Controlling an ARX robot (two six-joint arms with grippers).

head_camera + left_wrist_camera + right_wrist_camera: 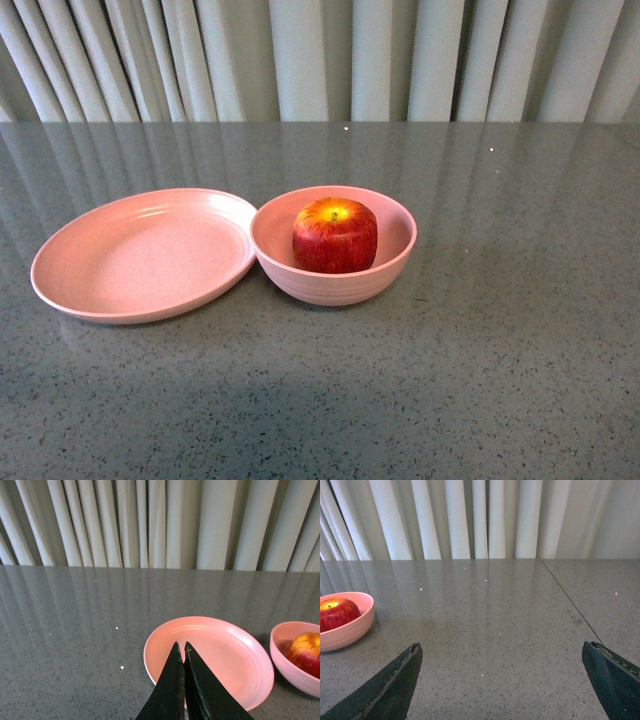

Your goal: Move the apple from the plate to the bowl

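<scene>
The red apple [335, 236] with its yellow top and short stem sits upright inside the deep pink bowl [400, 262], near the middle of the table. The shallow pink plate [140, 255] lies empty just left of the bowl, their rims touching. Neither arm shows in the front view. In the left wrist view my left gripper [181, 645] is shut with nothing in it, its tips over the near rim of the plate [230, 655]; the bowl [285, 667] and apple [306, 652] are off to one side. My right gripper [502, 647] is open wide over bare table, well away from the bowl [350, 630] and apple [337, 614].
The grey speckled tabletop [500, 380] runs back to pale pleated curtains [320, 60]. A thin seam [570, 600] crosses the table in the right wrist view.
</scene>
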